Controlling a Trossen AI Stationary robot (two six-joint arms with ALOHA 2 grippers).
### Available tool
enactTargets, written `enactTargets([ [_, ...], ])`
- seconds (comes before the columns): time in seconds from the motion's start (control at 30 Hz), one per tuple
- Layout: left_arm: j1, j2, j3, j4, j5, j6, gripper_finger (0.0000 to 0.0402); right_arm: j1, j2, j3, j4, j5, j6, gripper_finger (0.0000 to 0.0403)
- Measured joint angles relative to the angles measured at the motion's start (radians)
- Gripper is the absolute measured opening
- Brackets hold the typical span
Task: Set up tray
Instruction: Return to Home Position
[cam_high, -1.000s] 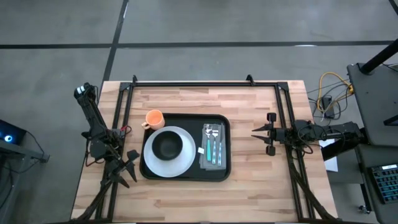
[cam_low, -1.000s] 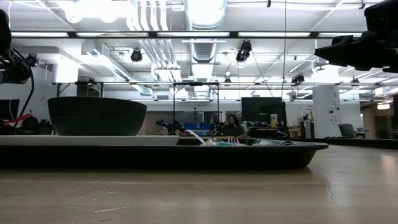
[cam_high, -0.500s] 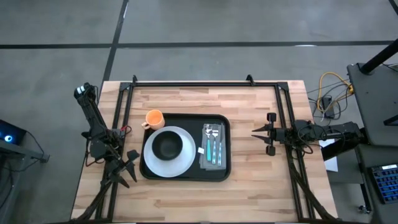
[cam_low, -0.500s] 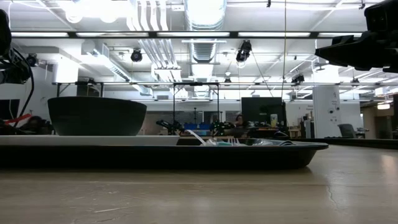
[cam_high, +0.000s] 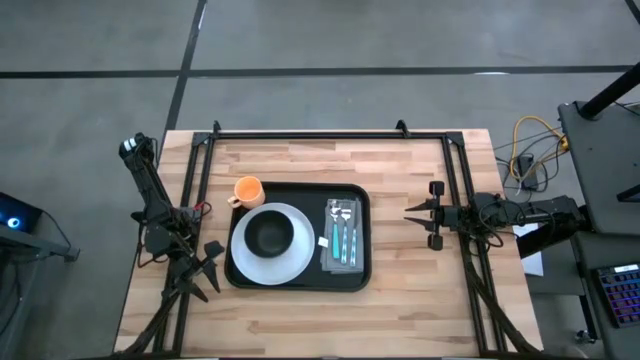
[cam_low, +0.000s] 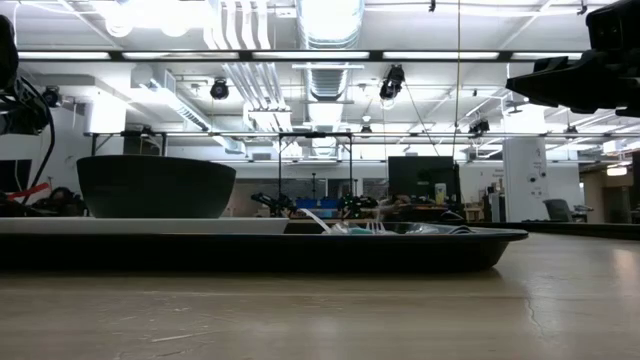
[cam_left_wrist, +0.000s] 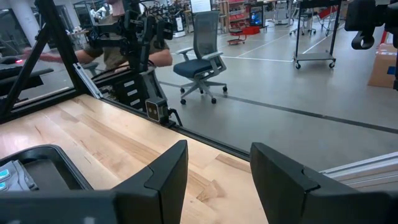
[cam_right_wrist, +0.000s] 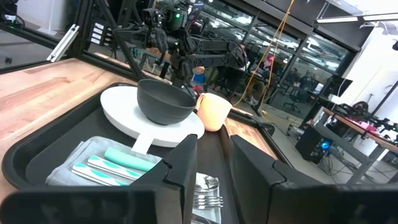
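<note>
High view: overhead, facing straight down, far enough to take in whole table (cam_high: 300, 325) and floor around it.
Low view: at tabletop height, close to tray (cam_low: 300, 250) side, facing level across table into room.
Left wrist view: just behind left gripper (cam_left_wrist: 219, 148), facing over table edge toward room; tray corner at frame edge.
Right wrist view: just behind right gripper (cam_right_wrist: 214, 138), low, near, facing across tray toward left arm (cam_right_wrist: 161, 34).
Shared: tray and dark bowl (cam_high: 268, 233) in high, low and right wrist views.

Black tray (cam_high: 300, 287) — white plate (cam_high: 276, 271), dark bowl (cam_high: 268, 234), orange cup (cam_high: 248, 190), grey napkin (cam_high: 327, 225) — teal cutlery (cam_high: 343, 243).
</note>
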Motion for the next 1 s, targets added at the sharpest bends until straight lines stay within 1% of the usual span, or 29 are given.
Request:
enactTargets([
  [0.5,0.0,0.0,0.0,0.0,0.0,0.0,0.0155,0.0,0.0,0.0,0.0,0.0,0.0,0.0068],
  [1.0,0.0,0.0,0.0,0.0,0.0,0.0,0.0155,0.0,0.0,0.0,0.0,0.0,0.0,0.0086],
])
